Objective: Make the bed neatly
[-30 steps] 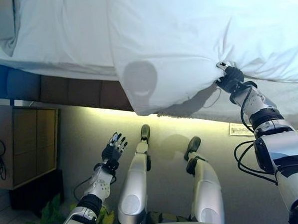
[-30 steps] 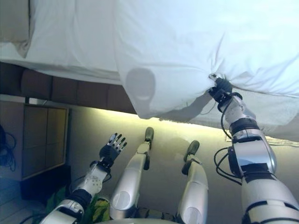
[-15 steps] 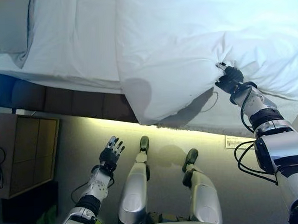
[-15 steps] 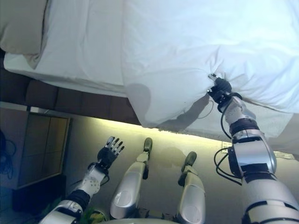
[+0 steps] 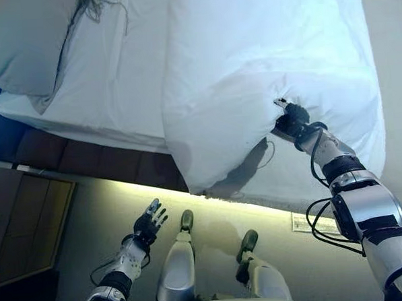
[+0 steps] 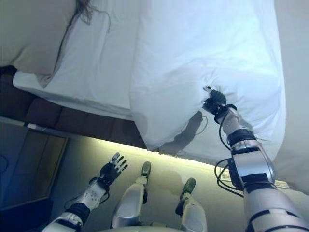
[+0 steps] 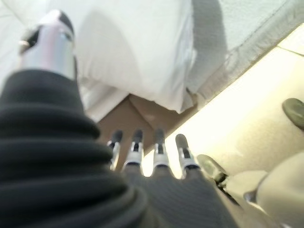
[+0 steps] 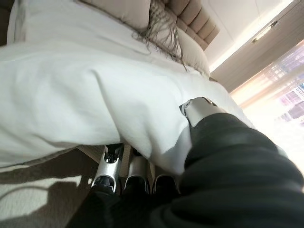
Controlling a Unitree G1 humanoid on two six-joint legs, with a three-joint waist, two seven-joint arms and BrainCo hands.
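Note:
A white duvet [image 5: 264,59] lies over the bed, its near edge bunched and hanging past the mattress side. My right hand [image 5: 288,122] is shut on a fold of this duvet edge; in the right wrist view its fingers [image 8: 116,173] curl under the cloth [image 8: 71,109]. A white sheet [image 5: 110,81] covers the mattress to the left of the duvet. A beige pillow [image 5: 20,45] lies at the far left. My left hand [image 5: 149,222] is open and empty, low over the floor, apart from the bed; its fingers [image 7: 156,152] show straight.
The bed's dark brown base [image 5: 87,160] runs under the mattress. A lit strip of pale floor [image 5: 211,210] lies along the bed side. A dark wooden cabinet [image 5: 23,227] stands at the lower left. A tasselled cushion [image 8: 123,12] and padded headboard [image 8: 194,19] show in the right wrist view.
The camera has tilted up, showing more of the bed and pillow. My right hand, still holding the duvet fold, has moved a little farther onto the bed. The left hand stays low and open.

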